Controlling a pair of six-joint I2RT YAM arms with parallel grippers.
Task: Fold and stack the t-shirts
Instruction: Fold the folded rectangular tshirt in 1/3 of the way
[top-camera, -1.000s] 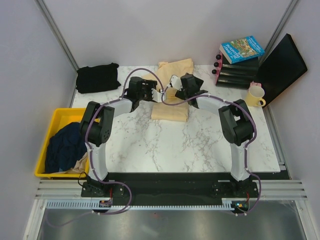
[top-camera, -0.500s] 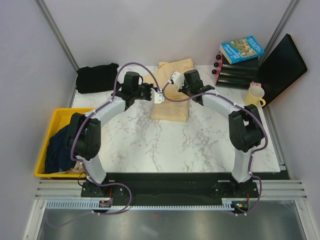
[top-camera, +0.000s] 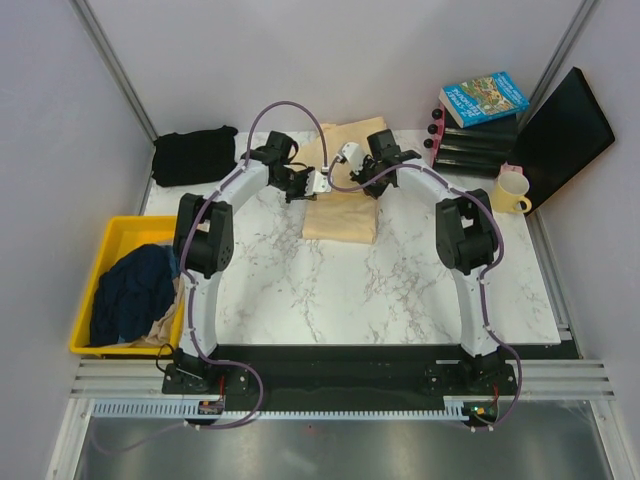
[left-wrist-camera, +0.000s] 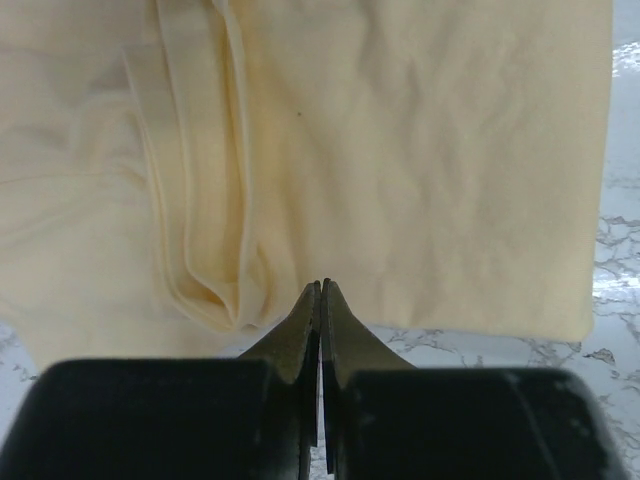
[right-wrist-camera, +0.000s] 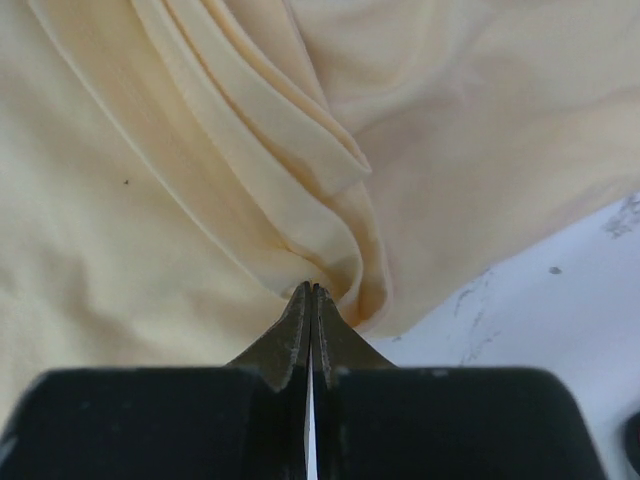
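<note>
Pinches clamp the cream t-shirt (top-camera: 340, 220), lying 12-to-6: your left gripper (left-wrist-camera: 320, 288) on its 9 o'clock edge, right gripper (right-wrist-camera: 312, 290) at 3.

cream t-shirt (left-wrist-camera: 420, 150) cut off above the left claw (left-wrist-camera: 320, 287), any cloth pinched in the right claw (right-wrist-camera: 311, 290) too hidden to tell

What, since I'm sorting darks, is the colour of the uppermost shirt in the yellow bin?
Dark navy, plain; the shirt shows best in the top external view.
</note>
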